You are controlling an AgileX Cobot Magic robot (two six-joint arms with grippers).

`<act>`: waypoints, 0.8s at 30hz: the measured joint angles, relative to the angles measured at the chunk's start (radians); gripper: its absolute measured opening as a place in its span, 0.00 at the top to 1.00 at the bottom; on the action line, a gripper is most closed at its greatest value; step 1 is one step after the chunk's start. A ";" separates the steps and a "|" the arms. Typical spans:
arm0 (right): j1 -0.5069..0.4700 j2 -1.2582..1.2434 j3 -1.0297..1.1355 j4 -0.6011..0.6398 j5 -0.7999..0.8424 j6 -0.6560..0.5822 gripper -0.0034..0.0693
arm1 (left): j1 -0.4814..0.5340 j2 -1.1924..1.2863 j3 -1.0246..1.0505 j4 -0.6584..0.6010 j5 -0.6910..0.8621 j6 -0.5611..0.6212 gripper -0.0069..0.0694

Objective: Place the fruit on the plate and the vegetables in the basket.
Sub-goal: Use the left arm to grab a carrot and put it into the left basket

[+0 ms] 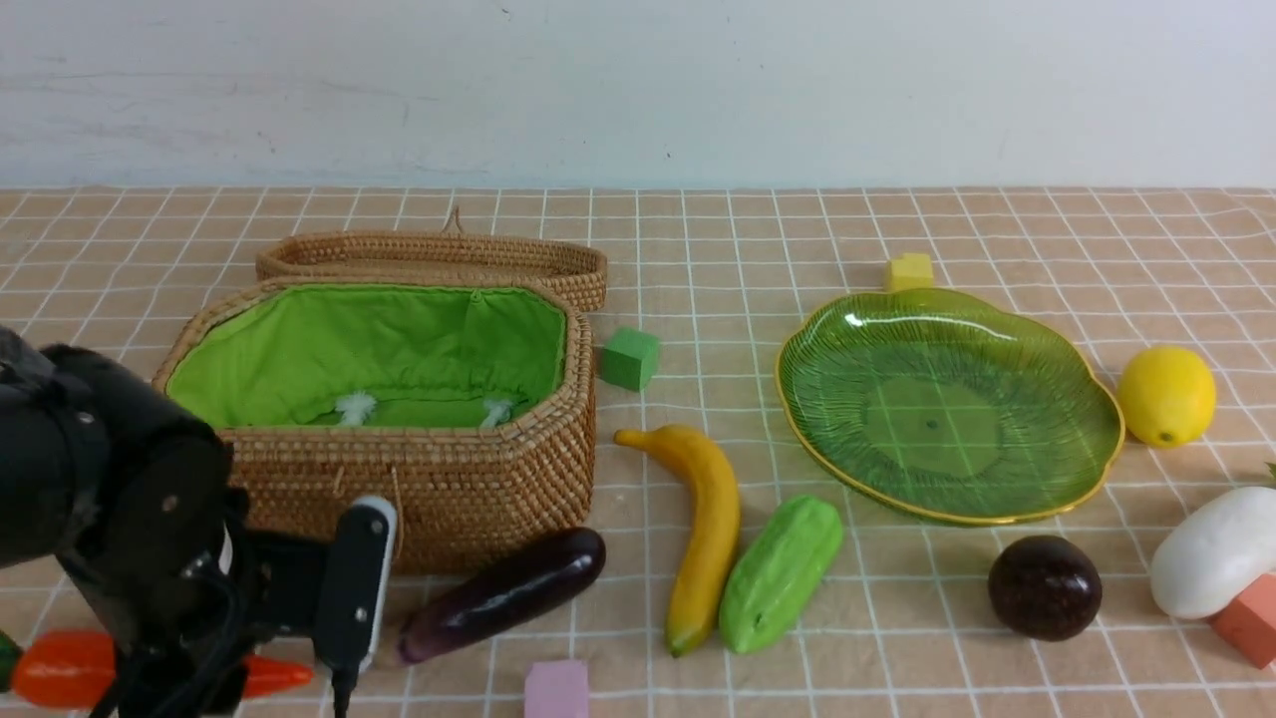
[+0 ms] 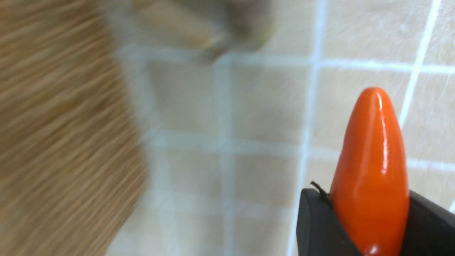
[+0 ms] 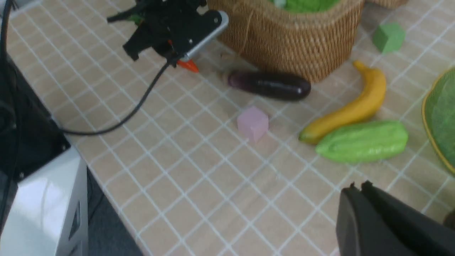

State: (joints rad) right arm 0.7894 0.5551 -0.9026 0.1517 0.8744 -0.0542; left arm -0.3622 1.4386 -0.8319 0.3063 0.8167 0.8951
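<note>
My left gripper [image 2: 369, 217] is shut on the orange carrot [image 1: 60, 670], held low in front of the open wicker basket [image 1: 399, 479]. The carrot's tip sticks out past the fingers [image 2: 316, 220]. The aubergine [image 1: 508, 593] lies in front of the basket, the banana [image 1: 703, 529] and green gourd [image 1: 781, 571] between the basket and the empty green plate [image 1: 947, 419]. The maroon fruit [image 1: 1045, 586] lies in front of the plate, the lemon [image 1: 1166, 395] at its right, and the white radish [image 1: 1216, 548] at the right edge. My right gripper [image 3: 357, 186] is shut and empty above the cloth.
Foam cubes lie about: a green one [image 1: 629, 358] right of the basket, a yellow one [image 1: 909, 270] behind the plate, a pink one [image 1: 556, 690] at the front and a coral one [image 1: 1248, 618] by the radish. The basket lid [image 1: 429, 254] lies open behind.
</note>
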 joint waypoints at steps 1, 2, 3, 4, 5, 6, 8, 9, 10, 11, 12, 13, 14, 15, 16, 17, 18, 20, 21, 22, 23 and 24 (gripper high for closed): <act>0.000 0.000 0.000 0.000 -0.037 0.000 0.93 | -0.007 -0.029 -0.027 0.012 0.007 -0.039 0.60; 0.000 0.000 0.000 0.000 -0.076 0.000 0.93 | -0.018 -0.070 -0.056 0.029 0.008 -0.089 0.60; 0.000 0.000 0.000 -0.002 -0.113 0.000 0.93 | -0.029 -0.106 -0.093 0.045 -0.001 -0.119 0.60; 0.000 0.000 0.000 -0.002 -0.151 0.000 0.93 | -0.035 -0.122 -0.117 0.052 -0.017 -0.127 0.60; 0.000 0.000 0.000 -0.004 -0.182 0.000 0.93 | -0.044 -0.141 -0.141 0.062 -0.040 -0.135 0.60; 0.000 0.000 0.000 -0.004 -0.190 0.000 0.93 | -0.044 -0.141 -0.147 0.062 -0.047 -0.135 0.60; 0.000 0.000 0.000 -0.017 -0.278 0.000 0.93 | -0.066 -0.149 -0.220 0.084 -0.172 -0.136 0.60; 0.000 0.000 0.000 -0.028 -0.309 0.000 0.93 | -0.069 -0.139 -0.244 0.088 -0.210 -0.136 0.60; 0.000 0.000 0.000 -0.035 -0.336 0.000 0.93 | -0.071 -0.119 -0.267 0.091 -0.254 -0.135 0.60; 0.000 0.000 0.000 -0.038 -0.358 0.000 0.93 | -0.072 -0.092 -0.287 0.093 -0.291 -0.135 0.60; 0.000 0.000 0.000 -0.039 -0.370 0.001 0.92 | -0.072 -0.060 -0.303 0.098 -0.314 -0.135 0.60; 0.000 0.000 0.000 -0.040 -0.381 0.001 0.92 | -0.072 -0.024 -0.325 0.105 -0.336 -0.135 0.60; 0.000 0.000 0.000 -0.040 -0.382 0.003 0.92 | -0.072 0.014 -0.339 0.116 -0.343 -0.135 0.60; 0.000 0.000 0.000 -0.037 -0.381 0.004 0.92 | -0.072 0.044 -0.350 0.124 -0.346 -0.135 0.60; 0.000 0.000 0.000 -0.033 -0.379 0.007 0.92 | -0.072 0.072 -0.359 0.133 -0.352 -0.135 0.60; 0.000 0.000 0.000 -0.027 -0.370 0.009 0.92 | -0.072 0.110 -0.369 0.148 -0.355 -0.135 0.60; 0.000 0.000 0.000 -0.021 -0.362 0.012 0.92 | -0.072 0.126 -0.371 0.158 -0.359 -0.135 0.60; 0.000 0.000 0.000 -0.008 -0.339 0.019 0.92 | -0.072 0.170 -0.374 0.189 -0.382 -0.135 0.58; 0.000 0.000 0.000 -0.006 -0.327 0.020 0.92 | -0.072 0.182 -0.374 0.199 -0.394 -0.136 0.55; 0.000 0.000 0.000 -0.006 -0.316 0.021 0.92 | -0.072 0.187 -0.374 0.206 -0.406 -0.142 0.50; 0.000 0.000 0.000 -0.006 -0.301 0.023 0.92 | -0.072 0.189 -0.374 0.209 -0.414 -0.152 0.44; 0.000 0.000 0.000 -0.006 -0.301 0.023 0.92 | -0.072 0.189 -0.374 0.210 -0.416 -0.155 0.42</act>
State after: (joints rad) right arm 0.7894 0.5551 -0.9026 0.1456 0.5734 -0.0312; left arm -0.4345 1.6278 -1.2058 0.5163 0.4005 0.7399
